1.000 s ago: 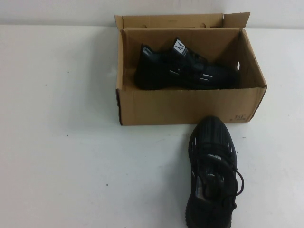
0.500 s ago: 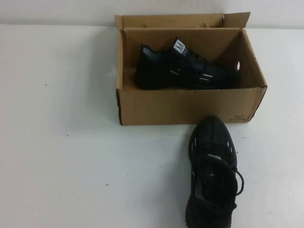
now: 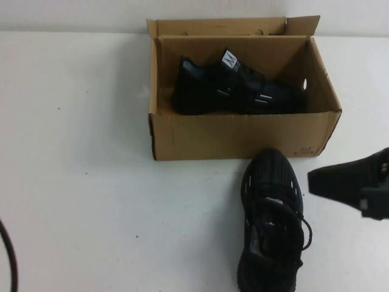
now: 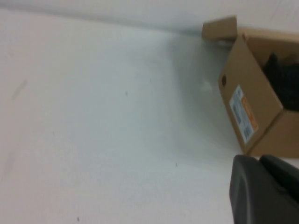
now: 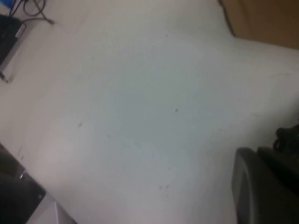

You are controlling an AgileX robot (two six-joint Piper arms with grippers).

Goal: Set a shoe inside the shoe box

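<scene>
While both pincers are shut and empty, right pincer (image 3: 316, 181) nears the shoe (image 3: 271, 222), toe toward the shoe box (image 3: 243, 135); left pincer (image 4: 264, 193) low.

The right gripper (image 3: 349, 185) is matte black and wedge-shaped; the left gripper (image 4: 266, 191) shows rounded dark-grey plastic.

Shoe box (image 3: 243, 135): brown corrugated cardboard, open, flaps upright, standing at the table's far edge, centre-right. One black knit sneaker (image 3: 234, 88) lies inside, lengthwise, white tongue tag up. Second identical shoe (image 3: 271, 222) rests on the table just in front of the box's near right corner, toe toward the box, heel at the near edge.

Right tool (image 3: 349, 182) sits just right of that shoe; left tool (image 4: 264, 191) is over bare table left of the box.
</scene>
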